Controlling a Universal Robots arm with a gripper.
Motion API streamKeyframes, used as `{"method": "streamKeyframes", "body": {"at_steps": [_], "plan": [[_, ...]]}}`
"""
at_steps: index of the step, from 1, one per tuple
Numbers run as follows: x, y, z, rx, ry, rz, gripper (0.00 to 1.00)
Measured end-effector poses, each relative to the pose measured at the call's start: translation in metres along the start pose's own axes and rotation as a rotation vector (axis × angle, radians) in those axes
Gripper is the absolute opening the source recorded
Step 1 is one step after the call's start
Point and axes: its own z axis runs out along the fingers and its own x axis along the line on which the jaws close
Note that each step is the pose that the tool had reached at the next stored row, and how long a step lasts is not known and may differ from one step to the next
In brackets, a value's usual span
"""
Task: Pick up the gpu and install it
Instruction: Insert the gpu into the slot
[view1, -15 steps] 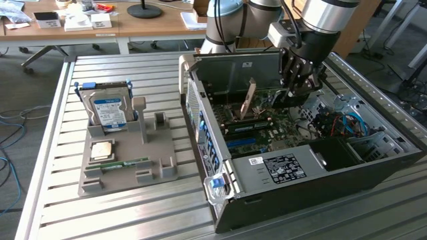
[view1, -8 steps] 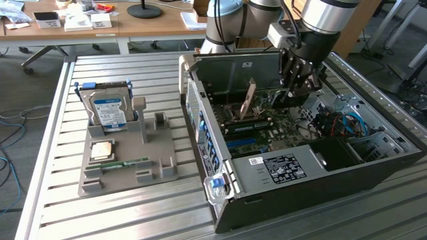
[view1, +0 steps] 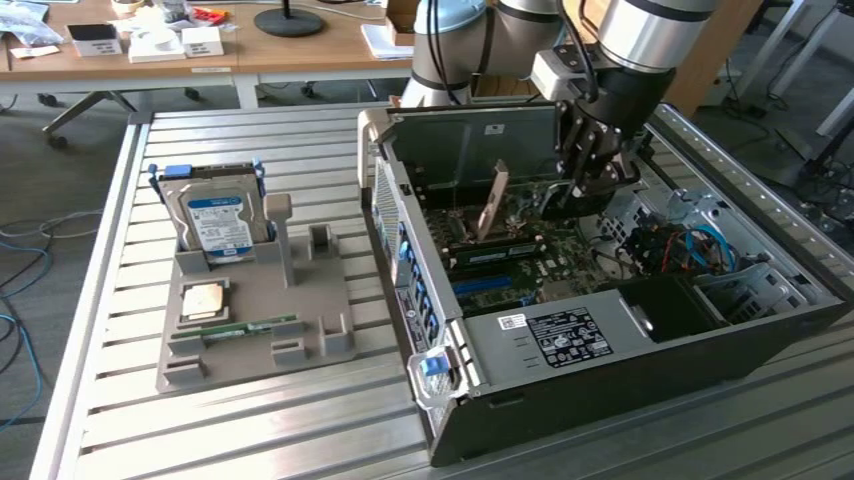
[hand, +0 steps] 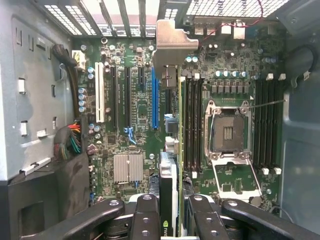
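Note:
The gpu hangs edge-on inside the open computer case, its silvery end bracket toward the vented rear wall. In the exterior view the gpu stands upright as a tan strip above the motherboard. My gripper straddles the card's near end, one finger on each face, shut on it. Seen from outside, the gripper reaches down into the case from the arm. The long blue slot lies bare just beside the card's line.
A grey fixture at the exterior view's left holds a blue-labelled hard drive, a CPU and a RAM stick. The case walls enclose the gripper. An open CPU socket and a cable bundle flank the slots.

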Motion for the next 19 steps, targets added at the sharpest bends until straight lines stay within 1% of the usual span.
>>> {"method": "streamKeyframes", "body": {"at_steps": [5, 11, 19], "plan": [[0.0003, 0.002, 0.0029, -0.0005, 0.0, -0.007, 0.27], [0.0003, 0.0021, 0.0035, -0.0006, 0.0001, -0.009, 0.27], [0.0006, 0.0035, 0.008, -0.0007, 0.0002, -0.01, 0.27]]}}
